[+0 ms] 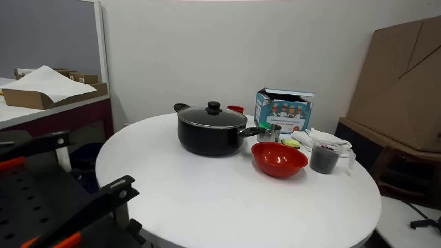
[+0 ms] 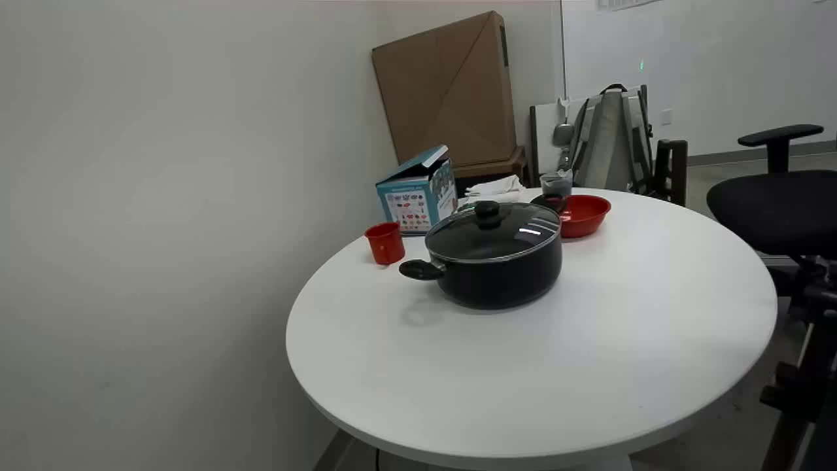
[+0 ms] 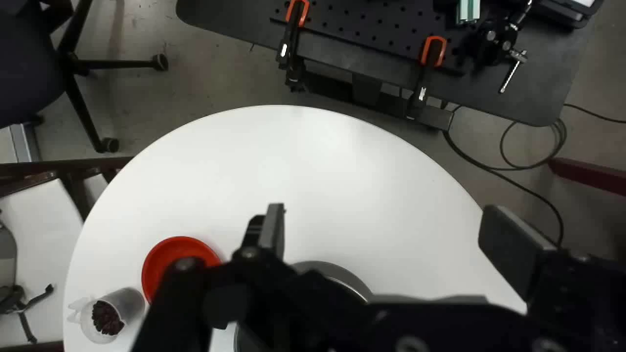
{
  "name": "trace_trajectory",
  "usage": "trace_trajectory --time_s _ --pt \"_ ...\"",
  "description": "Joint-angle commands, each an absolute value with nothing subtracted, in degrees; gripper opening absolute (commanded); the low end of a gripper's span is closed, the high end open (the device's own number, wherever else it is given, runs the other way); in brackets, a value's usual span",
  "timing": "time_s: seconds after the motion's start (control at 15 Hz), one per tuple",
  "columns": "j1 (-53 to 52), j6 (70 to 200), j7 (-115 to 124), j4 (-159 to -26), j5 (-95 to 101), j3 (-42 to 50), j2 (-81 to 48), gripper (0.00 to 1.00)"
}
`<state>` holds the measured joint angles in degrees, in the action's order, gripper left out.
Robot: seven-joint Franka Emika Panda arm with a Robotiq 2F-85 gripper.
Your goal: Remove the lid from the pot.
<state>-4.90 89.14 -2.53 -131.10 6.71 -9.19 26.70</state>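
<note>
Lid: seated on the pot, its glass looking level, its metal rim meeting the pot's edge wherever both exterior views let me see it.
Knob: upright at the lid's centre with nothing holding it; I judge it the best place to take hold.
Lid off: not yet; 0 steps done that I can see.
Lid work left: all of it, by my reading; come over the knob, grasp it, raise the lid straight up, and put it down apart from the pot.
Pot: standing on the white table, 2 side handles reaching out on opposite sides; in the wrist view most of it is hidden.
Gripper: released and empty, its 2 pads wide apart with mostly table in view between them; I find it in the wrist view alone, so I take it to be well apart from the lid (I can't make out the knob there, which makes lining up a guess).
Red bowl: near the pot, on the side of 1 handle, not touching; I think a badly lowered lid could strike it.
Metal cup: just beyond that handle's tip in an exterior view; whether they touch I cannot tell.
Red cup: upright, near the other handle.
</note>
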Motion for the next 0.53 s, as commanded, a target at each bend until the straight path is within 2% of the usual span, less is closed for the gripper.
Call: trace_trajectory --time_s 0.0,0.2,0.47 --pt "-6.0 89.0 -2.1 -131.0 7.0 -8.3 26.6 1.00" --pt "-5.8 90.3 -1.5 -131.3 7.2 -8.2 26.6 1.00" --pt "-3.9 108.7 4.7 -134.6 8.3 -7.8 23.8 1.00"
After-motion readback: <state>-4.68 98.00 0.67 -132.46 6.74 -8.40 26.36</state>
